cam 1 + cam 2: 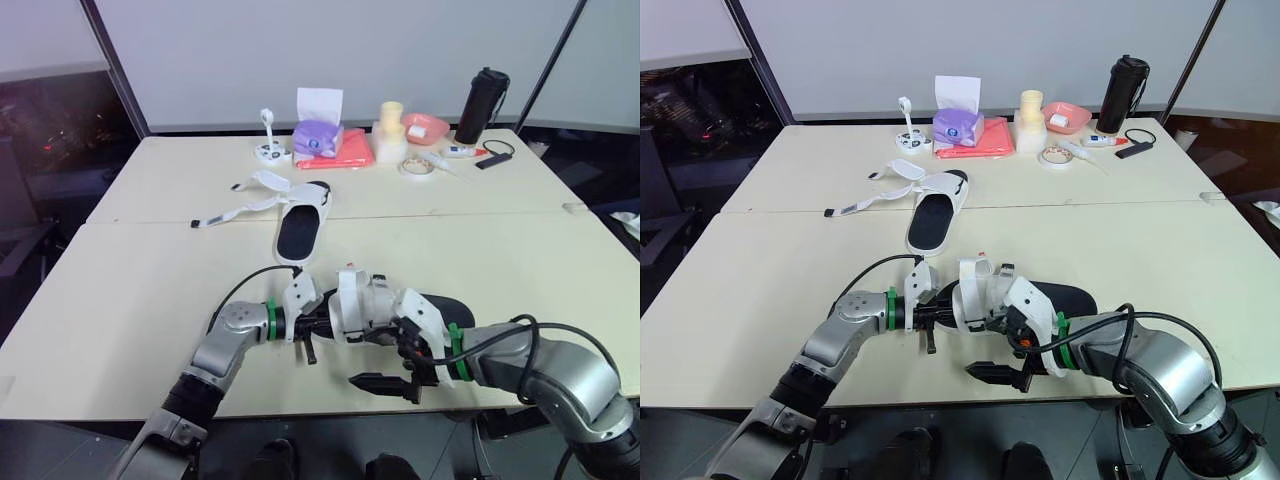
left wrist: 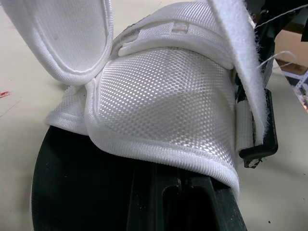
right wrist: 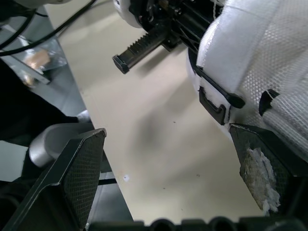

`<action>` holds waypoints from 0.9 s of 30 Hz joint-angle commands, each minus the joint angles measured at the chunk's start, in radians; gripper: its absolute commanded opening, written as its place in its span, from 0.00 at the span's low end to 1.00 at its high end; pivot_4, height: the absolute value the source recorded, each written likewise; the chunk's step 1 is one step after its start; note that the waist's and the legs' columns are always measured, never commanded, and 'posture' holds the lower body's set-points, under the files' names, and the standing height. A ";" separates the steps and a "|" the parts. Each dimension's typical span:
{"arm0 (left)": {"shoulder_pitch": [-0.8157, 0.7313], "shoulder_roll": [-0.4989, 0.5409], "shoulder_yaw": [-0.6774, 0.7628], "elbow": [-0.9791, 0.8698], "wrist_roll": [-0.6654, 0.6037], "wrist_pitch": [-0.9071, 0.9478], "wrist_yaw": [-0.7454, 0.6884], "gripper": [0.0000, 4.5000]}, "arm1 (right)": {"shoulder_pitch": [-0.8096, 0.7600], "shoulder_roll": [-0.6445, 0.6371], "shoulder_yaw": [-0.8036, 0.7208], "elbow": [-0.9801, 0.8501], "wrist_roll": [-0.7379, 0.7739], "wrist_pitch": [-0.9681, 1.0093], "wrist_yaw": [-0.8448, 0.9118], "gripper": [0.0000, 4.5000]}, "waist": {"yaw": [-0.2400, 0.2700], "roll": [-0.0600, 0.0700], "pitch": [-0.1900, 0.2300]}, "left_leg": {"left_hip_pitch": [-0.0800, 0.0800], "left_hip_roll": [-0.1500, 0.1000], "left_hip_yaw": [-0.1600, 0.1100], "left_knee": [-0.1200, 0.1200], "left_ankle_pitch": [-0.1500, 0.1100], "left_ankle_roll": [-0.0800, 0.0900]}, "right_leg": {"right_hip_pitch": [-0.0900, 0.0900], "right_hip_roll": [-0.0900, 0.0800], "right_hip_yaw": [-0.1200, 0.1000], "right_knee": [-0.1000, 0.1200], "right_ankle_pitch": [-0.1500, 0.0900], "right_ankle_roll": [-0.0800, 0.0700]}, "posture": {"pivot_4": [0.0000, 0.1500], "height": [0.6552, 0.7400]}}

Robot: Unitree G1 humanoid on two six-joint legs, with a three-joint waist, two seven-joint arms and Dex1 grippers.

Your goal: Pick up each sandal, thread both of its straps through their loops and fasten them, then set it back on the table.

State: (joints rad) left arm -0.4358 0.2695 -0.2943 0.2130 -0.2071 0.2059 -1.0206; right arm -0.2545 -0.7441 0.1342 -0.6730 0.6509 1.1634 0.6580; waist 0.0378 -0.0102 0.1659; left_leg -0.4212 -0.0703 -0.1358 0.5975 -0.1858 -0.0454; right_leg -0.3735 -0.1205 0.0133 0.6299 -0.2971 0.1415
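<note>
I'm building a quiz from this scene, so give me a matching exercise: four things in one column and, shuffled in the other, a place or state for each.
Things:
1. far sandal
2. near sandal
3. black bottle
4. right gripper

Places or states:
A. upright, at the far right of the table
B. open
C. straps spread loose across the table
D. by the table's near edge

Pairs: 1-C, 2-D, 3-A, 4-B
</note>
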 commanded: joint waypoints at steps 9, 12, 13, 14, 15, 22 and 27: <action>0.035 0.001 -0.058 0.037 0.036 0.033 -0.016 0.00 | -0.011 0.165 -0.056 -0.060 0.016 0.089 -0.198 0.98 | -0.008 -0.001 -0.001 | 0.002 0.001 -0.001 0.000 0.000 0.000 | 0.001 0.001 0.000 0.000 0.000 -0.003 | 1.00 1.00; 0.032 0.001 -0.059 0.039 0.035 0.034 -0.018 0.00 | -0.002 0.227 -0.084 -0.031 0.049 0.094 -0.209 0.98 | -0.014 -0.001 -0.002 | 0.003 0.002 -0.001 0.000 0.000 0.000 | 0.001 0.001 0.000 0.000 0.000 -0.004 | 1.00 1.00; 0.032 0.001 -0.059 0.039 0.035 0.034 -0.019 0.00 | -0.005 0.247 -0.097 -0.020 0.064 0.102 -0.210 0.98 | -0.021 -0.001 -0.002 | 0.003 0.002 -0.001 0.000 0.000 0.000 | 0.001 0.001 0.000 0.000 0.000 -0.005 | 1.00 1.00; 0.032 0.002 -0.059 0.038 0.035 0.034 -0.020 0.00 | -0.009 0.259 -0.105 -0.012 0.072 0.106 -0.209 0.98 | -0.025 -0.001 -0.003 | 0.004 0.002 -0.002 0.000 0.000 0.000 | 0.001 0.002 0.000 0.000 0.000 -0.005 | 1.00 1.00; 0.032 0.002 -0.060 0.038 0.035 0.034 -0.020 0.00 | -0.016 0.279 -0.121 0.002 0.096 0.119 -0.201 0.98 | -0.027 0.000 -0.003 | 0.004 0.002 -0.002 0.000 0.000 0.000 | 0.001 0.002 0.000 0.000 0.001 -0.005 | 1.00 1.00; 0.033 0.006 -0.057 0.036 0.035 0.036 -0.020 0.00 | -0.042 0.283 -0.133 0.052 0.207 0.159 -0.109 0.98 | -0.028 0.000 -0.004 | 0.006 0.005 -0.001 0.000 0.000 0.000 | 0.001 0.002 0.001 0.000 0.001 -0.006 | 1.00 1.00; 0.035 0.005 -0.054 0.034 0.036 0.037 -0.016 0.00 | -0.056 0.255 -0.099 0.084 0.220 0.147 -0.048 0.98 | -0.025 0.001 -0.004 | 0.005 0.005 -0.001 -0.001 0.000 0.000 | 0.001 0.002 0.001 0.000 0.001 -0.006 | 1.00 1.00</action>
State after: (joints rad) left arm -0.4348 0.2830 -0.2805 0.2117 -0.2065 0.2082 -1.0252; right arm -0.2838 -0.4949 0.0173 -0.5755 0.8298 1.3418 0.5682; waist 0.0129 -0.0088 0.1619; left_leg -0.4173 -0.0653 -0.1366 0.5968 -0.1858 -0.0454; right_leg -0.3729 -0.1187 0.0146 0.6299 -0.2962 0.1356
